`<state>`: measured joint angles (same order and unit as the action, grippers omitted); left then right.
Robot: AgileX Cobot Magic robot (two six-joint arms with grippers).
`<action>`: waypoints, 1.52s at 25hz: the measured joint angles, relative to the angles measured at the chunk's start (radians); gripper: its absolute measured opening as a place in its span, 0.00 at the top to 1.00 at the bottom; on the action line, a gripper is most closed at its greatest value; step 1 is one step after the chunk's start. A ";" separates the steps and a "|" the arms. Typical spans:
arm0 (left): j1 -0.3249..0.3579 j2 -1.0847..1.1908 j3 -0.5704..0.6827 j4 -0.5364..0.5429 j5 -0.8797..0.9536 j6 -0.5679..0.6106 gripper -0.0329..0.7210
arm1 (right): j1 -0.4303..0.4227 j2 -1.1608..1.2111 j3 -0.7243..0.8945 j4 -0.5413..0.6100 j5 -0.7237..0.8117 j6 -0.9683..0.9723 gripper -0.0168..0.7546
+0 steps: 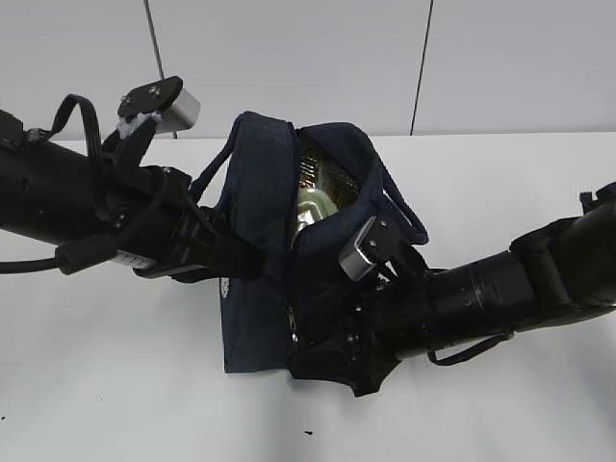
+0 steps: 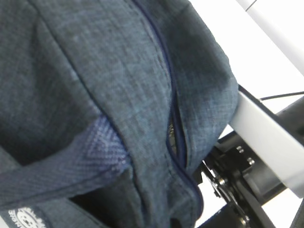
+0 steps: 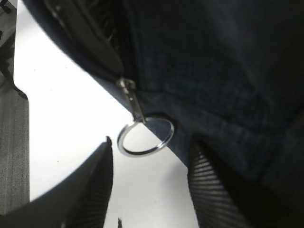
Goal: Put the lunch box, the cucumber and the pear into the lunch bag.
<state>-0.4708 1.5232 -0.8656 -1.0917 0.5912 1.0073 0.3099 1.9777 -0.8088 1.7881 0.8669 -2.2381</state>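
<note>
The lunch bag (image 1: 260,279) lay on the white table (image 1: 520,183), near the middle of the exterior view, with its top seam parted and a silvery lining (image 1: 313,188) visible through the gap. One loop handle (image 1: 399,207) arched over the right side of the bag.

The left gripper (image 1: 226,252) pressed against the left flank of the bag. Its fingers were hidden by fabric in both the exterior and left wrist views, so whether it was clenched or released could not be determined. The left wrist view showed the navy cloth at close range, with the zipper seam (image 2: 173,137) slightly parted.

The right gripper (image 3: 149,183) sat at the near right corner of the bag. Its two fingers (image 3: 97,183) stood apart, released, grasping nothing. The silver ring pull (image 3: 146,136) hung from the zipper slider (image 3: 126,85) just ahead of the gap between the fingers, above the table surface.
</note>
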 joint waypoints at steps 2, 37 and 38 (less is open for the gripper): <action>0.000 0.000 0.000 0.000 -0.001 0.000 0.97 | 0.000 0.000 -0.006 0.000 0.000 0.004 0.45; 0.000 0.008 0.000 0.001 -0.001 0.000 0.97 | 0.041 0.018 -0.021 0.002 -0.012 0.069 0.68; 0.000 0.013 0.000 0.001 -0.001 0.000 0.97 | 0.041 0.015 -0.021 0.002 -0.012 0.071 0.68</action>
<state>-0.4708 1.5366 -0.8656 -1.0904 0.5904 1.0073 0.3511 1.9932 -0.8300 1.7899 0.8553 -2.1670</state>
